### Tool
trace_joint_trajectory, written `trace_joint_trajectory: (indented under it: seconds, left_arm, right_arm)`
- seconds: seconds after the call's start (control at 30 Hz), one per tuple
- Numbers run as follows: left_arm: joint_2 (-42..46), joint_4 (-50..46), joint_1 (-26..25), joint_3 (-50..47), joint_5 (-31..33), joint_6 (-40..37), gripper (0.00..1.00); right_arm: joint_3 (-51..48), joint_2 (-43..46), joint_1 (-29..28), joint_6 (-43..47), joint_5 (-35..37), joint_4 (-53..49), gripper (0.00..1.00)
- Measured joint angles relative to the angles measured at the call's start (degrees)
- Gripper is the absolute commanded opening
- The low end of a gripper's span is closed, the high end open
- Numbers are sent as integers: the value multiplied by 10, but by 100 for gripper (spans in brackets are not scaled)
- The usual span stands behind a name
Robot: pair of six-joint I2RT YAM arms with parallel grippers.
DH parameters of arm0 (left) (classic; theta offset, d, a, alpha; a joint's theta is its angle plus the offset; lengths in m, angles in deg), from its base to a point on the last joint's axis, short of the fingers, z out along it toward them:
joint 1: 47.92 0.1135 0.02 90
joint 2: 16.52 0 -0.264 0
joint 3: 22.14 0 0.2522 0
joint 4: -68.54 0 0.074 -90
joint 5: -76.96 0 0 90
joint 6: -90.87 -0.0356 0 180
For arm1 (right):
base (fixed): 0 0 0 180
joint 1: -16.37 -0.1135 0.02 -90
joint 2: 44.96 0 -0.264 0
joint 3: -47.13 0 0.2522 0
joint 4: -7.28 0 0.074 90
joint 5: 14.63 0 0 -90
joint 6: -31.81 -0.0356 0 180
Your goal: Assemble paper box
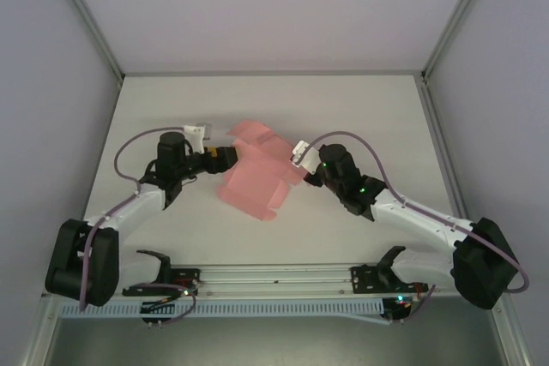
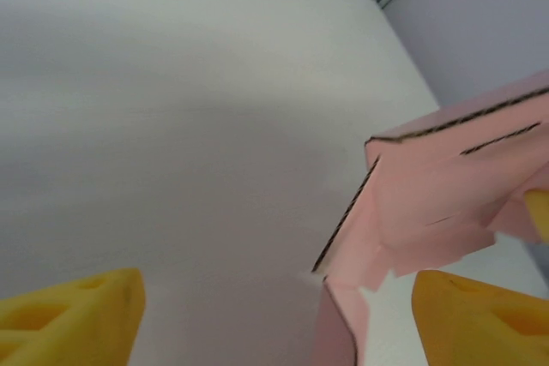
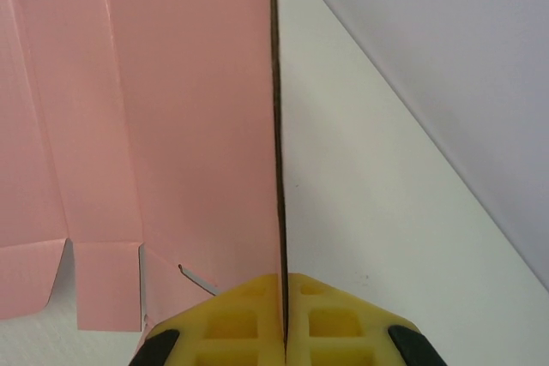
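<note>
Saw paper box (image 3: 171, 109) cut off at top and left edges in right wrist view. Lost it past right and bottom edges in left wrist view. Found left gripper (image 2: 274, 310) fingers (image 2: 73, 319) cropped at bottom there.

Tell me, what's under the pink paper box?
The white table lies under the pink paper box. The card covers the patch beneath it, so anything lying there cannot be seen.
</note>
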Motion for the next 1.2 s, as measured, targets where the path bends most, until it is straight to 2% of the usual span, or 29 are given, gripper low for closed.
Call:
trace_joint_trajectory:
  seconds: [0.1,0.27,0.4,0.47,0.73,1.2]
  left_arm:
    - [-16,31,0,0,-22,3,53]
    - [-20,63,0,0,-33,2,42]
    - [-19,76,0,-1,-32,-1,11]
    - [-19,76,0,-2,-32,-4,1]
    - [-16,63,-23,-2,-14,-34,0]
    - [-6,-88,-215,84,274,-144,0]
  right_arm:
    - [0,-5,1,-6,-4,0,0]
    - [0,-9,1,-11,-8,-3,0]
    - [0,-9,1,-12,-9,-4,0]
    - [0,-9,2,-13,-10,-4,0]
    - [2,-14,4,-21,-15,-18,0]
    - [25,-43,2,-28,-7,-43,0]
